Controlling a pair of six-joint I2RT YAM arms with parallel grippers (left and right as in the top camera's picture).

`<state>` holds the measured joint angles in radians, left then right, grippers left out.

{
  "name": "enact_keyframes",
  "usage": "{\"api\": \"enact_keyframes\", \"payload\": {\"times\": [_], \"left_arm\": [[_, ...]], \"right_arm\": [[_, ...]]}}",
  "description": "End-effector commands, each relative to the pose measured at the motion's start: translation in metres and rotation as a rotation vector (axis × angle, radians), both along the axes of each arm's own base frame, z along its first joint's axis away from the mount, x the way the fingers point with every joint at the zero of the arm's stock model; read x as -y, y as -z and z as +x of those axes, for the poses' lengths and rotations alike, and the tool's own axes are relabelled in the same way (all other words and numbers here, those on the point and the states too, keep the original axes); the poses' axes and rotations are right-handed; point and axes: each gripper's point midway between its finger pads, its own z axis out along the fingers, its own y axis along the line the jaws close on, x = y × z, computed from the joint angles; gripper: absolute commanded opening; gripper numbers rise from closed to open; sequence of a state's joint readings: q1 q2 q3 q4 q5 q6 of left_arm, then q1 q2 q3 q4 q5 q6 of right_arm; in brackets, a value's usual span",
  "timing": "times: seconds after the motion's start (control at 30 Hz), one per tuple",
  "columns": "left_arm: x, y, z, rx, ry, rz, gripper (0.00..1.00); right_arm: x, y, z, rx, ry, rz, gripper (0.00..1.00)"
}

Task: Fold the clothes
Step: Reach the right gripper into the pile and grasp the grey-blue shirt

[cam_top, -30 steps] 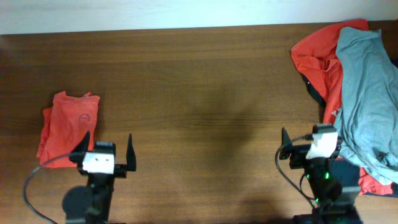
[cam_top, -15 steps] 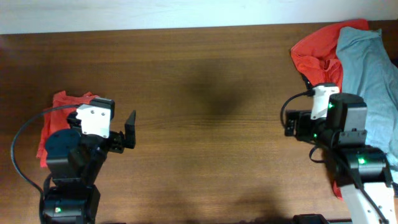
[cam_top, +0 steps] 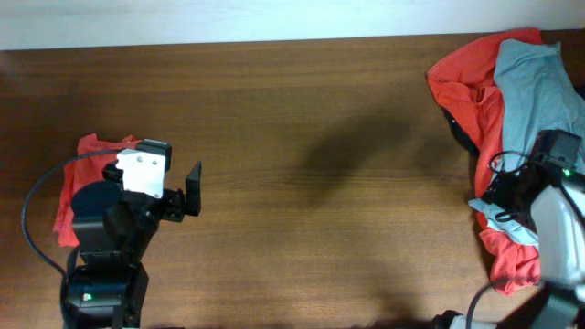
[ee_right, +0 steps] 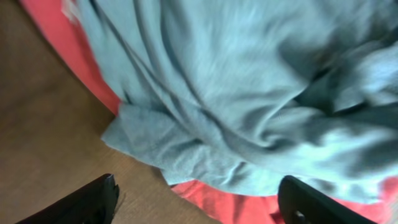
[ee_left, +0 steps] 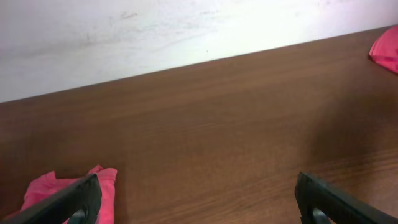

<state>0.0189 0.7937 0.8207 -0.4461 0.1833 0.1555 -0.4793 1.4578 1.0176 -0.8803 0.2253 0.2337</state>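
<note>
A heap of clothes lies at the table's right end: a grey shirt (cam_top: 535,91) on top of a red garment (cam_top: 462,82). My right gripper (cam_top: 503,203) is open and empty, hovering over the grey shirt's lower edge. In the right wrist view its jaws (ee_right: 199,205) straddle the grey hem (ee_right: 236,93), with red cloth (ee_right: 217,199) below it. A folded red shirt (cam_top: 78,183) lies at the left. My left gripper (cam_top: 155,196) is open and empty just right of it. In the left wrist view the jaws (ee_left: 199,208) frame bare table, with the folded shirt (ee_left: 102,180) by the left finger.
The brown wooden table (cam_top: 311,183) runs between the two arms. A white wall (ee_left: 186,31) stands behind its far edge. A corner of the red heap (ee_left: 385,50) shows at the far right of the left wrist view.
My right arm swung right and down, from beside the heap to over the grey shirt's lower edge. My left arm moved forward beside the folded red shirt, then held nearly still.
</note>
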Motion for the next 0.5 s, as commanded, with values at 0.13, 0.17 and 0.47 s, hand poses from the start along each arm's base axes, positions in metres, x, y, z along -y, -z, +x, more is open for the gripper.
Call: {"api": "enact_keyframes", "payload": {"times": [0.13,0.17,0.47], "left_arm": [[0.000,-0.002,0.005,-0.006,-0.007,-0.008,0.99],[0.000,-0.002,0.005,-0.007,-0.006,-0.008,0.99],[0.000,-0.002,0.005,-0.007,-0.006,-0.008,0.99]], "right_arm": [[-0.014,0.037,0.009,-0.051,-0.006,0.149,0.84],[-0.013,0.038,0.011,-0.047,-0.006,0.147,0.84],[-0.005,0.038,0.027,0.013,-0.009,0.116,0.77]]}}
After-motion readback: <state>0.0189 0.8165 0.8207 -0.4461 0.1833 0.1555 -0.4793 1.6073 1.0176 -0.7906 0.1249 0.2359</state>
